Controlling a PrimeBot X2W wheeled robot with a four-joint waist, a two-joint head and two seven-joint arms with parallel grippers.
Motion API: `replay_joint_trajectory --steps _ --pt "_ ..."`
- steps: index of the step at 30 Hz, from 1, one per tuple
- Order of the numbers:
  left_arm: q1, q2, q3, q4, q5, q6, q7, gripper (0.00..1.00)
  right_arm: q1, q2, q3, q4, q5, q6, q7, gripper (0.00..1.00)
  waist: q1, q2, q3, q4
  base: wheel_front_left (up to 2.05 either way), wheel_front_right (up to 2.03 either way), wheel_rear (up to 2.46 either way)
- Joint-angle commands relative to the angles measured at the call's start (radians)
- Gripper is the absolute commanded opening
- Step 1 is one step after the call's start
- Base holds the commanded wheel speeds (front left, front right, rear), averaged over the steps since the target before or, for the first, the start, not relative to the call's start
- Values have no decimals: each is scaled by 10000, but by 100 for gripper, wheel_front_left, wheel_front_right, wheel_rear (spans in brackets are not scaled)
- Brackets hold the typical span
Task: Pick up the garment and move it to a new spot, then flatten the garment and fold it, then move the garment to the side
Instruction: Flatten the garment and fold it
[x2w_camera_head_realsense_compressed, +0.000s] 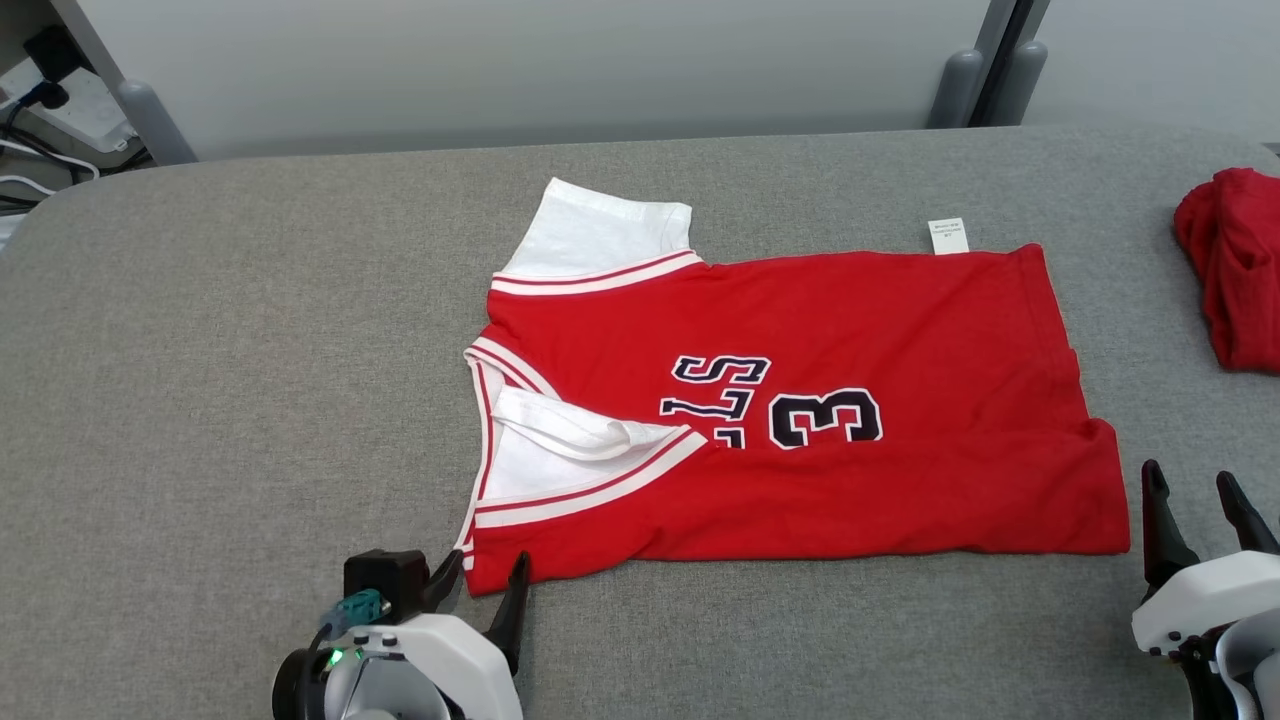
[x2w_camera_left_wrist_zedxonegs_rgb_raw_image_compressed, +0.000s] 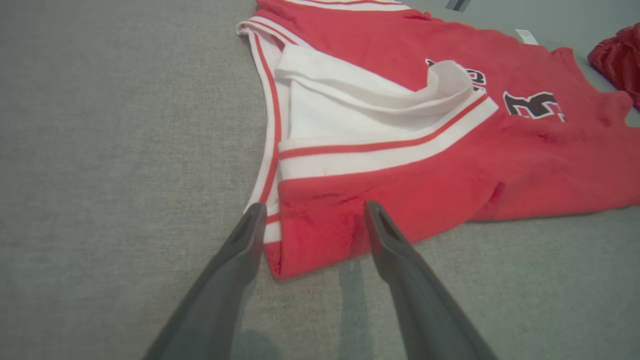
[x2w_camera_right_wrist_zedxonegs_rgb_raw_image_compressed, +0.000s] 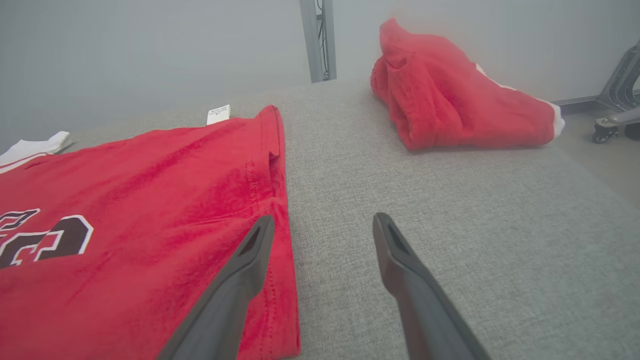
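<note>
Red jersey (x2w_camera_head_realsense_compressed: 800, 420) lies spread on the grey tabletop (x2w_camera_head_realsense_compressed: 250, 350) — left end effector (x2w_camera_head_realsense_compressed: 489, 560) gapes wide astride its near shoulder corner, right end effector (x2w_camera_head_realsense_compressed: 1188, 472) gapes wide at the near hem corner. Another red garment (x2w_camera_head_realsense_compressed: 1235, 265) sits well apart.

Jersey (x2w_camera_head_realsense_compressed: 900, 330) soft matt knit cloth; table (x2w_camera_head_realsense_compressed: 200, 350) rough grey woven fabric.

Head cam high, looking forward and down across grey fabric-topped desk (x2w_camera_head_realsense_compressed: 200, 350). Left wrist cam low, close on collar corner of red-and-white numbered jersey (x2w_camera_left_wrist_zedxonegs_rgb_raw_image_compressed: 450, 165); right wrist cam low at its hem. All three share the jersey.
</note>
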Motion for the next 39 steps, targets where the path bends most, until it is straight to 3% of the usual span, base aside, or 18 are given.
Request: replay_joint_trajectory --steps 1,2,3,4,5,6,7,9,17,30,31,32,33,34,39 --pt "92 257 302 -284 111 198 91 100 12 -155 127 -222 -43 -29 -135 100 0 -1 -2 -1 0 0 0" --pt "138 267 285 -315 92 222 156 100 9 -152 118 -220 -45 -29 -135 100 0 -1 1 0 0 0 0" --pt "176 276 258 -321 71 239 243 93 4 -149 105 -225 -47 -29 -135 100 0 -1 2 2 0 0 0" --pt "205 277 230 -310 40 246 342 65 -4 -142 95 -231 -48 -29 -135 100 0 -1 1 -1 0 0 0" --pt "228 268 216 -302 5 255 414 46 -12 -134 92 -235 -52 -29 -135 100 0 -1 -1 -3 0 0 0" --pt "228 268 216 -302 5 255 414 46 -12 -134 92 -235 -52 -29 -135 100 0 -1 -1 -3 0 0 0" --pt "236 251 212 -299 -22 263 446 38 -24 -130 92 -239 -56 -29 -135 100 0 -1 0 -3 0 0 0" --pt "155 225 248 -233 -36 236 321 0 -61 -121 117 -249 -40 -29 -135 100 0 -1 15 -2 0 0 0" --pt "-10 359 227 107 44 46 2 0 10 -84 486 298 449 -29 -123 100 0 -1 16 52 0 0 0" --pt "314 650 185 -559 18 194 76 0 -367 -39 1906 1889 1934 -29 249 100 0 -1 57 374 0 0 0" --pt "314 658 173 -605 20 194 84 0 -394 -54 2017 1956 2020 -29 244 87 0 -1 55 377 0 0 0" --pt "316 669 158 -642 24 194 94 0 -422 -73 2117 2017 2100 -29 229 55 0 -1 50 376 0 0 0" --pt "325 678 145 -674 23 199 110 0 -447 -91 2225 2074 2172 -29 214 34 0 -1 43 369 0 0 0" --pt "336 687 139 -706 18 207 121 0 -472 -112 2330 2126 2240 -29 198 0 0 -1 40 358 0 0 0" --pt "409 737 46 -846 10 204 226 0 -532 -322 2862 2264 2571 -29 110 0 0 -1 18 310 0 0 0"
